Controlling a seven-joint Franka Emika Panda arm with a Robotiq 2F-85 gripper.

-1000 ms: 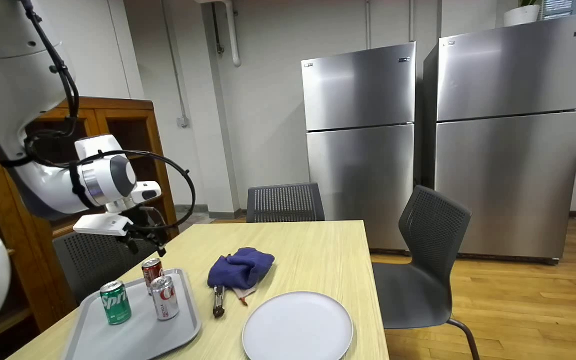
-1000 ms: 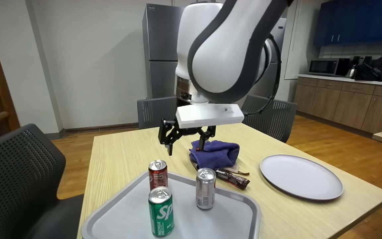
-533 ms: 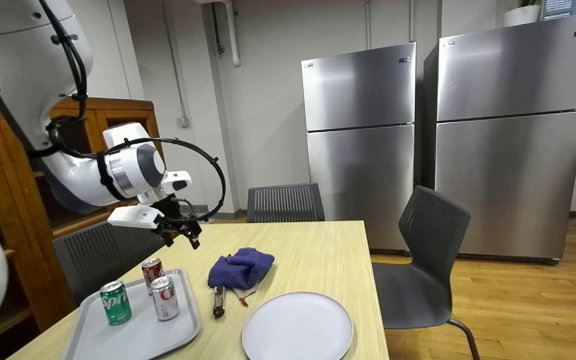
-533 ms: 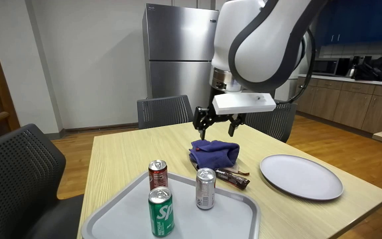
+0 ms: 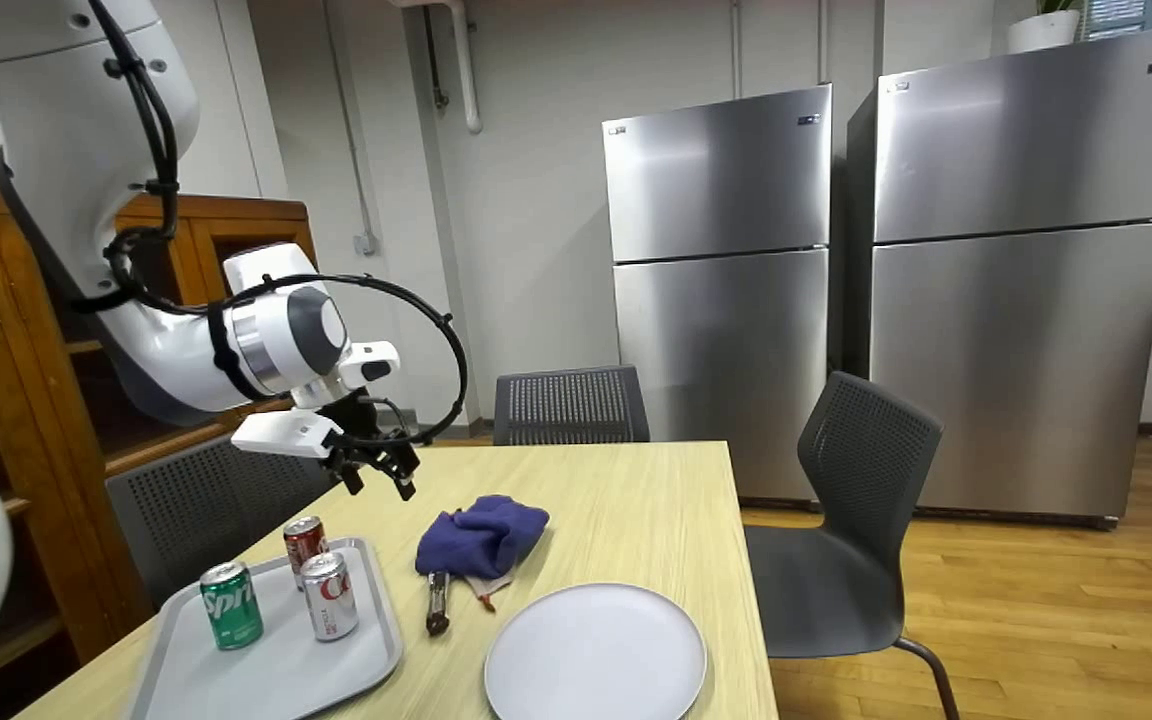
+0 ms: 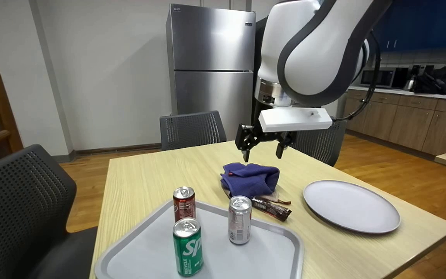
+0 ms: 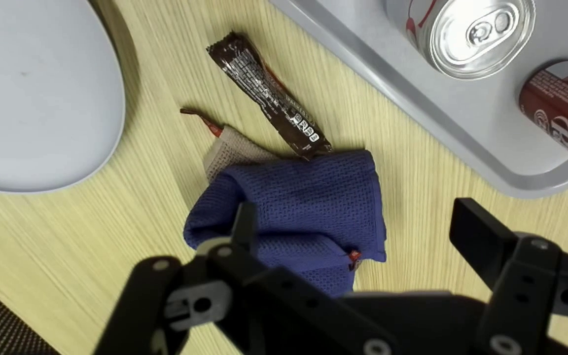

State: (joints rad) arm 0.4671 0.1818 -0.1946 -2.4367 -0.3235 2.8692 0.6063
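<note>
My gripper [image 7: 358, 228] is open and empty, its two black fingers wide apart. In both exterior views the gripper [image 5: 380, 488] [image 6: 263, 155] hangs in the air above the table. It is nearest to a crumpled blue cloth [image 7: 308, 197], also in an exterior view [image 6: 251, 180]. In the wrist view one finger overlaps the cloth and the other stands over bare wood. A beige corner [image 7: 234, 153] sticks out from under the cloth. A brown wrapped bar [image 7: 274, 98] lies beside the cloth, one end touching or very near its edge.
A grey tray [image 6: 145, 248] holds a green Sprite can [image 6: 189, 248], a red-brown can [image 6: 184, 205] and a silver can [image 6: 240, 221], all upright. A light grey plate [image 6: 350, 207] lies on the wooden table [image 6: 141, 174]. Dark chairs [image 5: 571, 408] stand around the table.
The arm and open gripper have moved away from above the tray's cans toward the cloth, rising a little, with less motion in the last half second. The objects on the table have not moved.
</note>
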